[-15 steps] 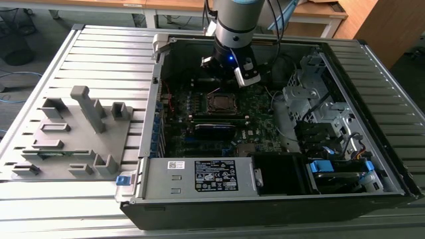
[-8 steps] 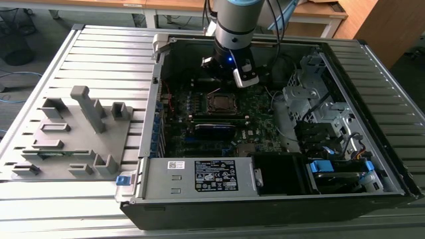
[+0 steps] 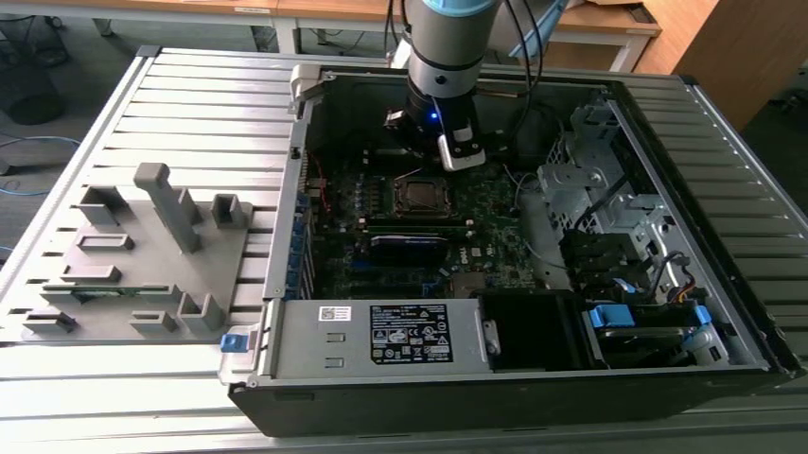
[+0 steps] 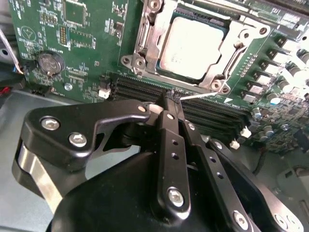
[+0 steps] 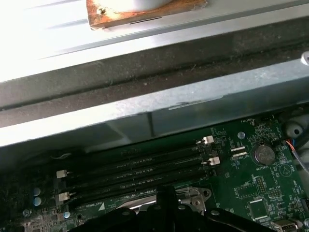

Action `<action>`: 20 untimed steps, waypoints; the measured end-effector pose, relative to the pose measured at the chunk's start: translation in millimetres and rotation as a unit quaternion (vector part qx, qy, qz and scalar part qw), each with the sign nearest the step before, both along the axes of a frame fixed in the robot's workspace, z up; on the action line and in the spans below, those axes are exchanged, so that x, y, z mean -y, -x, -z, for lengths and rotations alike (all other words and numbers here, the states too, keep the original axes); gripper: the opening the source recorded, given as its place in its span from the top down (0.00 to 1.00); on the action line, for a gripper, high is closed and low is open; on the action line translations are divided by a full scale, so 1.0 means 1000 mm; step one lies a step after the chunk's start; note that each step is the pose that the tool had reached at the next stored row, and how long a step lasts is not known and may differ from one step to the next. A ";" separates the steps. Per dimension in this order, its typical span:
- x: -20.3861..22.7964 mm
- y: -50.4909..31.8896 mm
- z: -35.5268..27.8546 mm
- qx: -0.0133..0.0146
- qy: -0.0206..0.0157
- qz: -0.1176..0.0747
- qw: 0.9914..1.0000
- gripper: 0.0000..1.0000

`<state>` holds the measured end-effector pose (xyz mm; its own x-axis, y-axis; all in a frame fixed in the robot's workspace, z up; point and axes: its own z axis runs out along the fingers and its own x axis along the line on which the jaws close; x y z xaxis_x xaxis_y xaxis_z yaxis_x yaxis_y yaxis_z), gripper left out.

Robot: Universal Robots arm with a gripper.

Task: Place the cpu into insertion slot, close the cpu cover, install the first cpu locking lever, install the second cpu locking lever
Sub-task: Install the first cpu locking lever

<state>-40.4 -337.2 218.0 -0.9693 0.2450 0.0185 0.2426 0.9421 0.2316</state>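
In the second wrist view the cpu (image 4: 193, 41), with its dull grey top, lies in the insertion slot (image 3: 417, 194). The silvery cpu cover (image 4: 150, 41) is folded down around it. A thin shiny locking lever (image 4: 203, 94) runs along the socket edge nearest my gripper. My gripper (image 4: 173, 98) is shut, with its black fingertips at the free end of that lever. I cannot tell whether the tips pinch the lever or only touch it. In the exterior view the arm (image 3: 442, 57) reaches down into the open computer case just behind the socket.
Black memory slots (image 4: 140, 89) lie between my gripper and the socket. A coin battery (image 4: 47, 62) sits on the green board. The case wall (image 5: 145, 106) stands close behind. A grey power supply box (image 3: 378, 331) and a drive cage (image 3: 593, 180) fill the case. A grey fixture (image 3: 139, 246) stands outside.
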 end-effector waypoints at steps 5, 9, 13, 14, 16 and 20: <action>-0.0005 0.0001 0.0008 0.000 0.001 0.001 1.000 0.89; -0.0039 0.0001 0.0023 0.001 0.002 0.003 1.000 0.89; -0.0066 0.0001 0.0048 0.001 0.002 0.005 1.000 0.89; -0.0068 0.0001 0.0057 0.001 0.002 0.006 1.000 0.89; -0.0069 0.0001 0.0078 0.001 0.002 0.010 1.000 0.89; -0.0073 0.0000 0.0110 0.001 0.002 0.020 1.000 0.89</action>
